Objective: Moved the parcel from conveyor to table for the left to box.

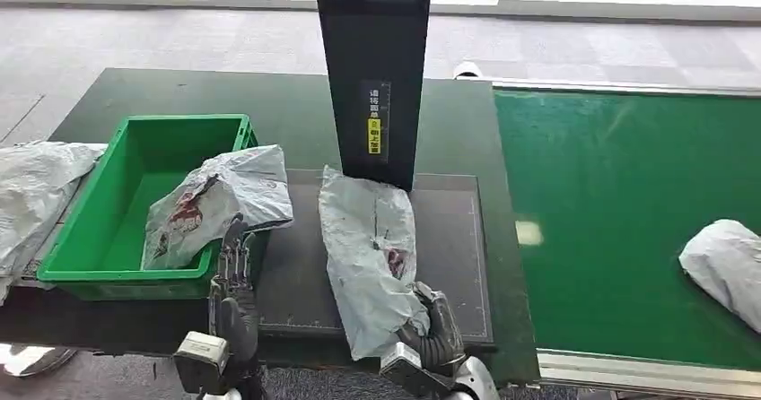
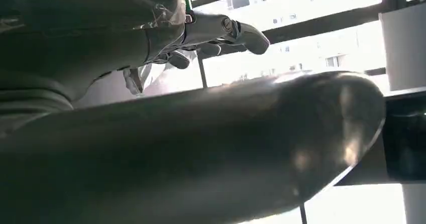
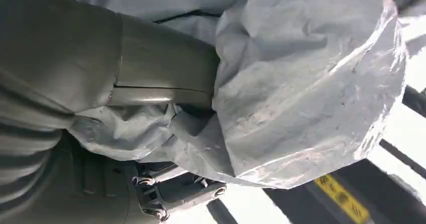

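Head view: the parcel (image 1: 370,256) lies lengthwise on the dark mat (image 1: 453,265) of the table (image 1: 269,104), under the black scanner post (image 1: 372,68). The right hand (image 1: 435,328) grips its near end. The left hand (image 1: 235,279) stands by the green box (image 1: 117,212), fingers apart, holding nothing — another bag (image 1: 220,203) drapes over the box rim. A further bag (image 1: 727,270) waits on the conveyor (image 1: 619,194).

Left wrist view: fingers (image 2: 241,33) spread, nothing in them.

Right wrist view: thumb (image 3: 161,78) pressed into crinkled poly film (image 3: 311,83). Likely light, soft, slippery — best bunched at an end, not mid-body.
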